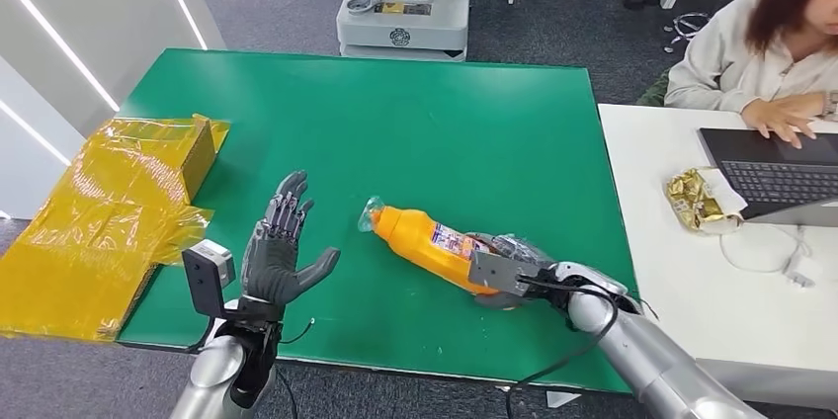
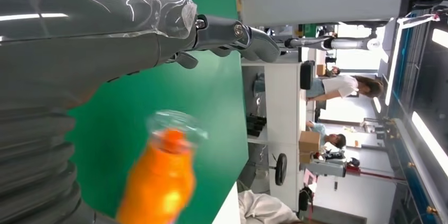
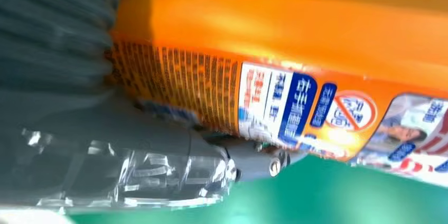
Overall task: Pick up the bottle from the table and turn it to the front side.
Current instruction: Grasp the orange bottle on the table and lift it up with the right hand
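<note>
Your right hand [image 1: 509, 276] grips the orange bottle [image 1: 430, 243] by its base, lying near-right on the green surface [image 1: 445, 123]; your left hand [image 1: 279, 246] stands upright, fingers spread, holding nothing.

Crinkled yellow plastic-wrapped box [image 1: 119, 207] overhanging the green table's [image 1: 395, 132] left edge. Beside it, white desk [image 1: 682, 271] bearing dark open laptop [image 1: 776, 172], crumpled gold foil wrapper [image 1: 695, 198]; seated person [image 1: 761, 43] typing. Grey-white wheeled machine base [image 1: 403, 14] beyond.

We count one orange bottle [image 1: 427, 243] and one yellow-wrapped box [image 1: 119, 202] on the green tabletop [image 1: 395, 123]. We count two hands, left hand [image 1: 282, 251] and right hand [image 1: 514, 271]. Far right, one person [image 1: 761, 43] and one laptop [image 1: 781, 172].
</note>
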`<move>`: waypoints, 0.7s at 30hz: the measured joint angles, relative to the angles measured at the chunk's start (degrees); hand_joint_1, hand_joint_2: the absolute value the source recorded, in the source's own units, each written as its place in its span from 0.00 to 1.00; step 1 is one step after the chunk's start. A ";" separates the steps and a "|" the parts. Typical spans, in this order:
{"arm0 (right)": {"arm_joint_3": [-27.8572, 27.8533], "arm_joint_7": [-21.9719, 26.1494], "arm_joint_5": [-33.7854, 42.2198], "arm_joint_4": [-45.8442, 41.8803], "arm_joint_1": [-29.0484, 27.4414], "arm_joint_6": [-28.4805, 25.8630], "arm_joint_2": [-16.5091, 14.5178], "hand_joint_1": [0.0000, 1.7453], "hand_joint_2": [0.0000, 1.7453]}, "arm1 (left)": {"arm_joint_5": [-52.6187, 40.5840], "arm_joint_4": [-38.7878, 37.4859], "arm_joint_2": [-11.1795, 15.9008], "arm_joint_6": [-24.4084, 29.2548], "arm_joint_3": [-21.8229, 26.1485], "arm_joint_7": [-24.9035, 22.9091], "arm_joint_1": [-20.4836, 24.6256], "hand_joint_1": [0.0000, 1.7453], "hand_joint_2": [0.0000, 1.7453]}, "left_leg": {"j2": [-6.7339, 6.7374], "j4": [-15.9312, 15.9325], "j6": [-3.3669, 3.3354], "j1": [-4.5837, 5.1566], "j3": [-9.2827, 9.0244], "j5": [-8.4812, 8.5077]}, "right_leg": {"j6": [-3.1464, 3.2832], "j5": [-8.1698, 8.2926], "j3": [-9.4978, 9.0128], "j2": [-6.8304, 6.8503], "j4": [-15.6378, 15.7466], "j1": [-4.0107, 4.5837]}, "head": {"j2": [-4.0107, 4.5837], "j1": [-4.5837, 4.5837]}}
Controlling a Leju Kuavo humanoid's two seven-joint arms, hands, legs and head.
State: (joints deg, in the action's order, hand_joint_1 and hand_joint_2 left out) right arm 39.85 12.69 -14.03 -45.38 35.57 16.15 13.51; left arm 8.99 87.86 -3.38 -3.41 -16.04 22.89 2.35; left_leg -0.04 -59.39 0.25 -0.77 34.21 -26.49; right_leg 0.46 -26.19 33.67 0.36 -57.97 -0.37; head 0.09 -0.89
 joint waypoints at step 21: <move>-18.51 6.24 13.09 -25.44 -28.06 -14.69 -0.68 1.00 1.00 | 1.31 -0.01 -0.12 -4.00 -0.07 -0.66 1.37 0.00 1.00 | -0.01 0.01 -0.02 0.00 0.10 -0.04 | -0.01 -0.01 0.06 0.02 0.01 0.00 | 0.00 0.00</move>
State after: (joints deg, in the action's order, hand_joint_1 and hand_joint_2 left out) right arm 21.34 18.93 -0.94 -70.81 7.51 1.46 12.82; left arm 10.30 87.85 -3.50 -7.42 -16.11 22.23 3.72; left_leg -0.05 -59.38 0.23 -0.77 34.31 -26.53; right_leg 0.45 -26.20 33.74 0.38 -57.96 -0.37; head 0.09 -0.89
